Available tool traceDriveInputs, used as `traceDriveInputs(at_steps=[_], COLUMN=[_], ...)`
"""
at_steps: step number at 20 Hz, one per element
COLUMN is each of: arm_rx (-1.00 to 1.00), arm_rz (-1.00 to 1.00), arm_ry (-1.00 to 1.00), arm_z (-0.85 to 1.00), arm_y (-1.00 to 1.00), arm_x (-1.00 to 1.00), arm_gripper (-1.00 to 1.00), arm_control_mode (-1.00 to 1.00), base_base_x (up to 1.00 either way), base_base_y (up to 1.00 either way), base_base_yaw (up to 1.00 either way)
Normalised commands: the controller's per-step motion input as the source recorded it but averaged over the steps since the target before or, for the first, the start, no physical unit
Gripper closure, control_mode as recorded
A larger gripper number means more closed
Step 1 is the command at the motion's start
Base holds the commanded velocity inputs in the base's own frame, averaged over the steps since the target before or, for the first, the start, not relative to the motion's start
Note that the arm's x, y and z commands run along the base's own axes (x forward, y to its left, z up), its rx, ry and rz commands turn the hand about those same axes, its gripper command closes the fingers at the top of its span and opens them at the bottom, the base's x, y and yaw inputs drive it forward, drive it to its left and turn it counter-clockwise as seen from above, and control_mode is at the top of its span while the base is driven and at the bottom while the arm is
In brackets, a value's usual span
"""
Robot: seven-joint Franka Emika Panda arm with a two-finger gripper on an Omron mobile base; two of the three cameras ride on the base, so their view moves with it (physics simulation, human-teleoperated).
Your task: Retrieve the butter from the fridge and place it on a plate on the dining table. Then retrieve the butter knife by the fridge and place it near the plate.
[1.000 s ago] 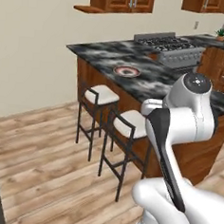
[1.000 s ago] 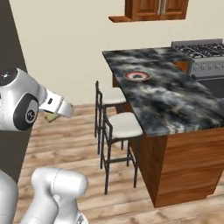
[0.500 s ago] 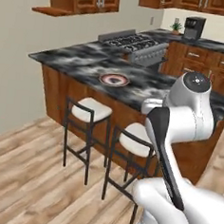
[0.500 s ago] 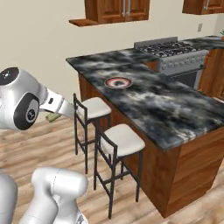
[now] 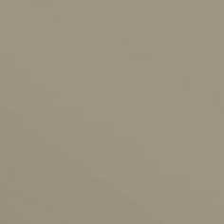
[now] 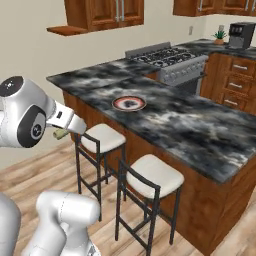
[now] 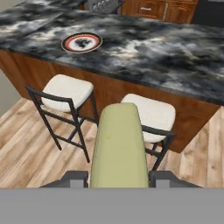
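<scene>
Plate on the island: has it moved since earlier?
No. The plate keeps its spot on the dining table near the stove; the camera moved instead.

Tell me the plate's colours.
The plate has a dark edge, red ring and pale centre, clearest in the hand view.

No text, label, brand or number can be read anywhere.

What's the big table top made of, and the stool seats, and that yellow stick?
The dining table top looks like polished marble: black with cloudy grey veins, over a brown wood base. The stool seats look like soft cream cushions on thin black metal frames, judging by their rounded edges. The butter looks smooth, matte and pale yellow-green, like wax; the pincer holds it.
</scene>
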Motion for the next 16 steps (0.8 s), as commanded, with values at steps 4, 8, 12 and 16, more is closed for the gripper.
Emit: traceDriveInputs(at_steps=[4, 8, 12, 16], arm_rx=[0.0, 0.0, 0.0, 0.0], arm_rz=[0.0, 0.0, 0.0, 0.0], arm_ry=[0.0, 0.0, 0.0, 0.0], arm_z=[0.0, 0.0, 0.0, 0.0], arm_y=[0.0, 0.0, 0.0, 0.0], arm_x=[0.0, 0.0, 0.0, 0.0], arm_gripper=[1.0, 1.0, 1.0, 1.0], arm_control_mode=[1.0, 1.0, 1.0, 1.0], base_base_x=[0.0, 0.04, 0.11, 0.15], base_base_y=[1.0, 1.0, 1.0, 1.0], base_base_yaw=[-0.41, -0.4, -0.39, -0.35])
